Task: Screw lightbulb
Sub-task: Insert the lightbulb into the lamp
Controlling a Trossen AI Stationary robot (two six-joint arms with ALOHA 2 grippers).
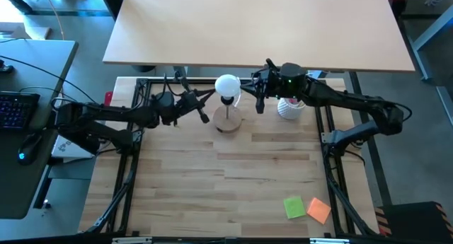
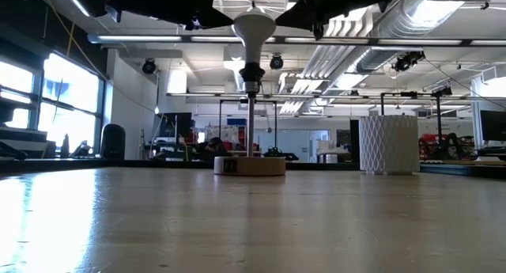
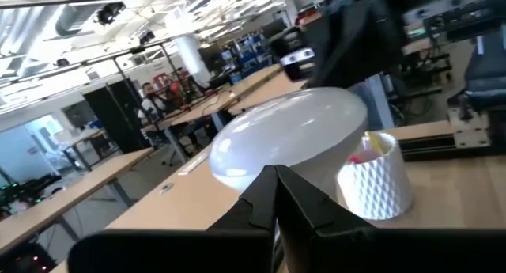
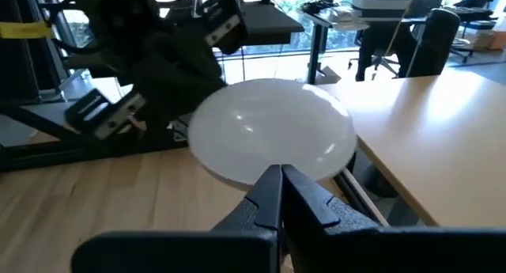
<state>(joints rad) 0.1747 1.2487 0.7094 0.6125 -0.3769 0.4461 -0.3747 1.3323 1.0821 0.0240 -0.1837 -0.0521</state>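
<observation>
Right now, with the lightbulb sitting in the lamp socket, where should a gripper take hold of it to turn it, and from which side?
Probably the round globe of the lightbulb, from the left or right side. It stands upright in the black socket of the wooden lamp base, globe up, so only the widest part is free. The shut left gripper and shut right gripper flank it.

We see bright daylight throughout. In the low view, the windows (image 2: pixel 47 99) at the left blow out white and throw a long pale glare across the table (image 2: pixel 253 218), whose near surface is soft and out of focus. The lightbulb (image 4: pixel 273 138) carries a mild sheen in the right wrist view. The left wrist view looks slightly blurred and tilted.
</observation>
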